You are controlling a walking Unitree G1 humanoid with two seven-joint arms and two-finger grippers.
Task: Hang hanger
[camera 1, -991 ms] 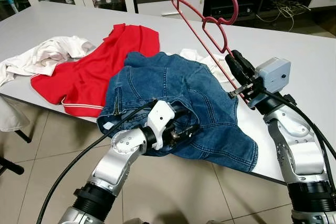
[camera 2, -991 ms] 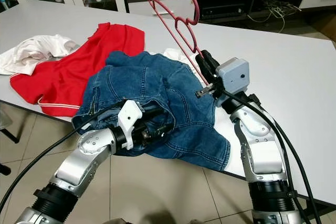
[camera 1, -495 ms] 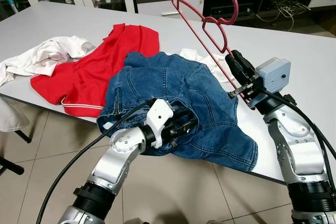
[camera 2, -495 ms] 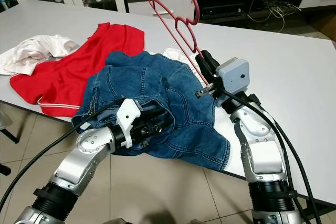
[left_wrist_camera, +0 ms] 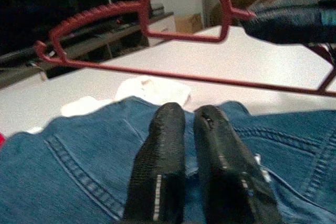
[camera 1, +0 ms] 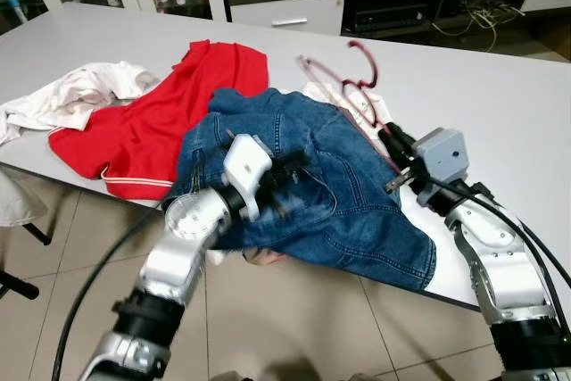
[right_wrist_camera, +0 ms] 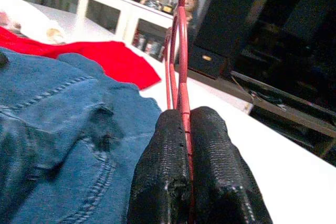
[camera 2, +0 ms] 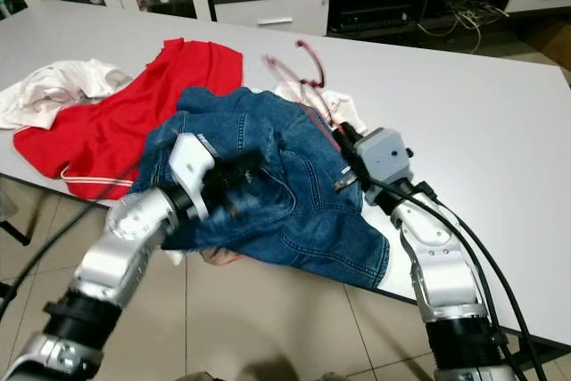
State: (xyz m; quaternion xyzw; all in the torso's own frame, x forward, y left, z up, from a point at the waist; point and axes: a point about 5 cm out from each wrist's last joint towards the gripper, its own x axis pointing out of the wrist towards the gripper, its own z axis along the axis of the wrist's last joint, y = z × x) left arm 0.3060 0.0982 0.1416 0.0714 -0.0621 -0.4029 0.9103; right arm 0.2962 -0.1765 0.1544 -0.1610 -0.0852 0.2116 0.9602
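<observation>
My right gripper [camera 1: 390, 138] is shut on one end of the red hanger [camera 1: 343, 95], whose thin rod runs between the pads [right_wrist_camera: 173, 140]. The hanger leans low over the blue jeans [camera 1: 348, 202], its hook [camera 1: 361, 55] toward the far side of the table. The jeans lie heaped at the table's front edge. My left gripper [camera 1: 294, 165] hovers just above their middle, blurred, pointing at the hanger. In the left wrist view its fingers [left_wrist_camera: 160, 145] are pressed together over the denim, with the hanger [left_wrist_camera: 157, 69] just beyond; I cannot tell whether any denim is pinched.
A red shirt [camera 1: 152, 122] and a white garment [camera 1: 71, 95] lie left of the jeans on the grey table [camera 1: 500, 104]. More white cloth [camera 1: 323, 94] shows behind the jeans. Cabinets and a TV stand line the far wall. Tiled floor lies below the table's front edge.
The right gripper has come down and the hanger has tipped from high in the air to low over the jeans. The left gripper rose from the jeans' front edge to above them.
</observation>
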